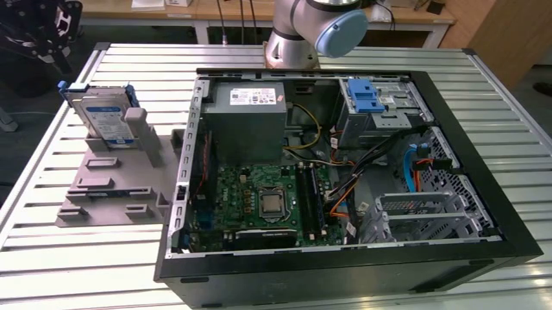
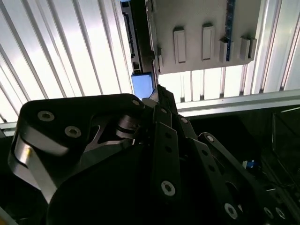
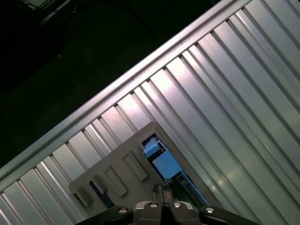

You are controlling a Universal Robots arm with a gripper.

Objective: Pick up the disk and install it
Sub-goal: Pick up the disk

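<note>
We note the disk point(image 1: 103, 119) upright in its grey holder point(image 1: 108, 194), ten o'clock from the case point(image 1: 328, 274) in the exterior view. End effector point(image 3: 161, 191) over it, pressed together, empty: lowered so, it could ram the disk.

We see soft, even overhead light in the exterior view: the slatted desk point(image 1: 86, 258) is bright and the computer case point(image 1: 483, 245) is shaded inside. In both wrist views glare whitens the slats, while the gripper point(image 2: 157, 91) looms near-black.
</note>
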